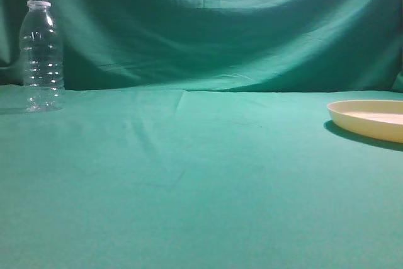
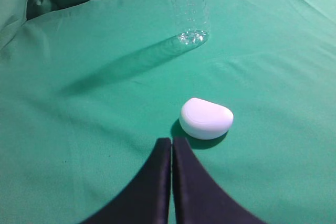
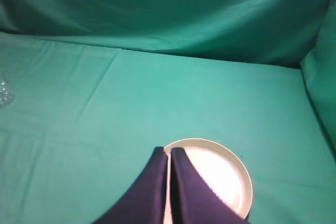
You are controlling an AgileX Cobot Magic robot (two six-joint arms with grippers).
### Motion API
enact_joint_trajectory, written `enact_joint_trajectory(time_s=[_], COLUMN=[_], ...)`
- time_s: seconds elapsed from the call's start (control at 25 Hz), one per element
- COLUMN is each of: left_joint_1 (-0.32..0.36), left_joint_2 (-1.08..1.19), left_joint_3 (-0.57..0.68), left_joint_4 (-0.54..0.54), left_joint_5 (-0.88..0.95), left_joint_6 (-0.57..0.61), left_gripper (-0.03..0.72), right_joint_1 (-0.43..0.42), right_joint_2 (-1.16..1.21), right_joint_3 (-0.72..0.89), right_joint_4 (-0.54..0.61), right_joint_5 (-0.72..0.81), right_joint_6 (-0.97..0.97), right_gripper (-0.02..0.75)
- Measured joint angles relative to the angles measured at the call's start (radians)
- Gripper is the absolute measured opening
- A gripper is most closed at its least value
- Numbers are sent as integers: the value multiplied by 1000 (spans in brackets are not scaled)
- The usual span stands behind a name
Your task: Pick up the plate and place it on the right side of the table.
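The cream-yellow plate (image 1: 368, 118) lies flat on the teal table (image 1: 189, 181) at the right edge of the exterior view, partly cut off. In the right wrist view the plate (image 3: 220, 177) lies below and just beyond my right gripper (image 3: 168, 151). Its jaws are shut with only a thin slit, and the plate's colour shows through it. I see no hold on the rim. My left gripper (image 2: 171, 141) is shut and empty above the cloth. Neither gripper shows in the exterior view.
A clear ribbed bottle (image 1: 42, 55) stands upright at the far left; it also shows in the left wrist view (image 2: 189, 9). A small white rounded object (image 2: 206, 118) lies just ahead of the left fingertips. A wrinkled green backdrop (image 1: 220, 23) rises behind the table.
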Motion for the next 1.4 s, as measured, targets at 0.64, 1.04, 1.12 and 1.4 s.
enact_joint_trajectory(time_s=[0.64, 1.04, 1.12, 1.4], left_joint_1=[0, 0, 0, 0], left_joint_2=[0, 0, 0, 0], left_joint_3=[0, 0, 0, 0], left_joint_4=[0, 0, 0, 0], left_joint_5=[0, 0, 0, 0], left_joint_6=[0, 0, 0, 0], left_gripper=[0, 0, 0, 0], right_joint_1=[0, 66, 110, 173], right_joint_2=[-448, -474, -491, -576], right_joint_3=[127, 347, 426, 685], right_joint_4=[74, -58, -103, -172], right_joint_5=[97, -215, -293, -381], right_joint_6=[-44, 53, 56, 69], right_gripper=[0, 0, 0, 0])
